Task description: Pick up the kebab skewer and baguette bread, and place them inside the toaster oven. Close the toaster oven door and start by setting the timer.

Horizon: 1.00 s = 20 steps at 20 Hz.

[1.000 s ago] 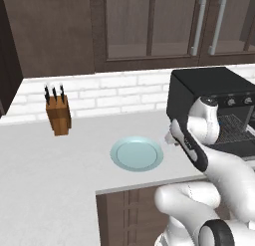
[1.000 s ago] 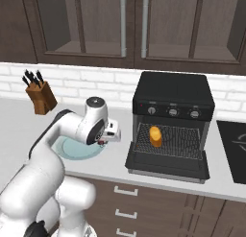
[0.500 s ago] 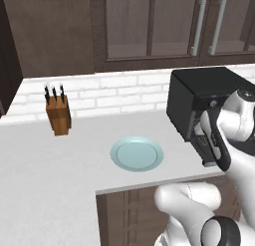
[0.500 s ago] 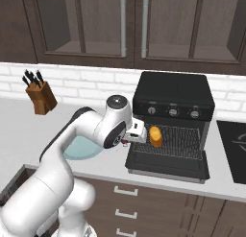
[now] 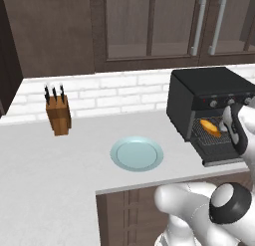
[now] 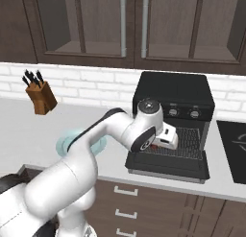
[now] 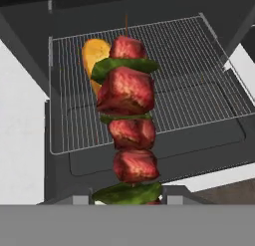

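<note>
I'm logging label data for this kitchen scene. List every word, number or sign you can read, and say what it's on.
No readable text in any view.
Oven knobs: light marks, too small to read as characters.
Stovetop at the right edge: a faint curved marking, not legible.
Knife block, plate, skewer, bread: no lettering.

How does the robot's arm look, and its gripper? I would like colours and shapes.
The arm is glossy white, built of thick rounded segments with dark grey to black rings at the joints; one round joint cap is light grey with a dark rim. The gripper has a white boxy housing. No cables or markings are visible.
</note>
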Tool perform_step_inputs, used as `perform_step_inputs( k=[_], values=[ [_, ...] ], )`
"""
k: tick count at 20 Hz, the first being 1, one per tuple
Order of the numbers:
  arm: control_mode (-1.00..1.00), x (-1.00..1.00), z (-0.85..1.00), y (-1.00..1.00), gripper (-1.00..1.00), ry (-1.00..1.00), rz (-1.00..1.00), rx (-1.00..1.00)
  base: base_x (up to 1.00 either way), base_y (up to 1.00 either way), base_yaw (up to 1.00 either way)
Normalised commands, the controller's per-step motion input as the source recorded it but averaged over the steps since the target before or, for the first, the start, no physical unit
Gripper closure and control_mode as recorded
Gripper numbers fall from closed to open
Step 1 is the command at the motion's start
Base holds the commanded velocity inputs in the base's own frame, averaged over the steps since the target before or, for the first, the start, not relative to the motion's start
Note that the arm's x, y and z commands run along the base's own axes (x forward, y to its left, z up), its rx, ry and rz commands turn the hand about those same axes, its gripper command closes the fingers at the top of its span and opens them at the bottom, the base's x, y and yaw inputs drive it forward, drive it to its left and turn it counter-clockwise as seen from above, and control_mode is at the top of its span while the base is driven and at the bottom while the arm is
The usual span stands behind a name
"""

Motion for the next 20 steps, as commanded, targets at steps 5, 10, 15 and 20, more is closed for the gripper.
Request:
perform_step_inputs(
  k=[5, 10, 15, 20],
  values=[
    [-1.0, 0.36, 0.0, -0.9, 1.0, 0.08, -0.05, 0.05, 0.0, 0.0, 0.0],
    [-1.0, 0.38, -0.32, -0.07, 1.0, 0.02, 0.0, 0.08, 0.0, 0.0, 0.0],
    [-1.0, 0.28, -0.33, 0.0, 1.0, 0.0, 0.0, 0.07, 0.0, 0.0, 0.0],
    [-1.0, 0.24, -0.26, -0.13, 1.0, 0.0, 0.0, 0.01, 0.0, 0.0, 0.0]
  ],
)
